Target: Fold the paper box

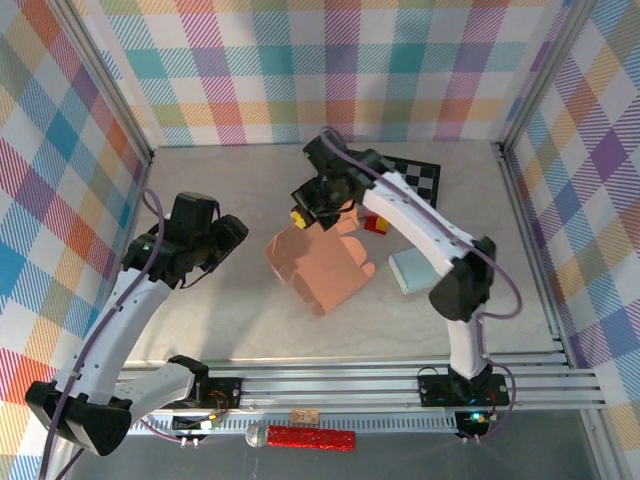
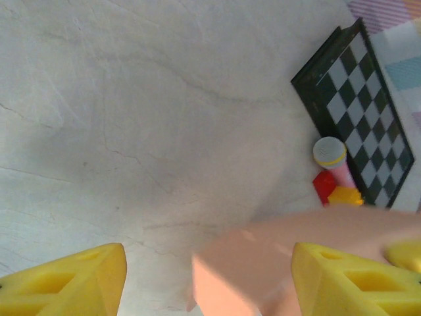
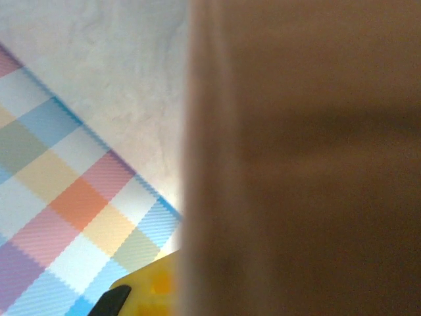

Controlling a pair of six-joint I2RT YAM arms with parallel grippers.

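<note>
Above the pale table (image 1: pixel 220 330) we see the paper box (image 1: pixel 325 268), a salmon-pink shell partly folded, held up near the middle. The right claw (image 1: pixel 306 212) sits at the box's far edge, clamped on a flap of it. From that wrist, we see the cardboard loom blurred right beside a yellow finger (image 3: pixel 148 289). Left of the box and apart from it, the left claw (image 1: pixel 228 238) hangs with its jaws wide, gripping nothing. We see its yellow fingers (image 2: pixel 66 283) spread, with a corner of the box showing beyond them. Behind the box to the right lies a chessboard (image 1: pixel 418 176). Just right of the box rests a light-blue pad (image 1: pixel 408 272). Between box and chessboard we make out a toy microphone (image 2: pixel 332 158), a red block (image 2: pixel 322 185) and a yellow block (image 2: pixel 345 195).
</note>
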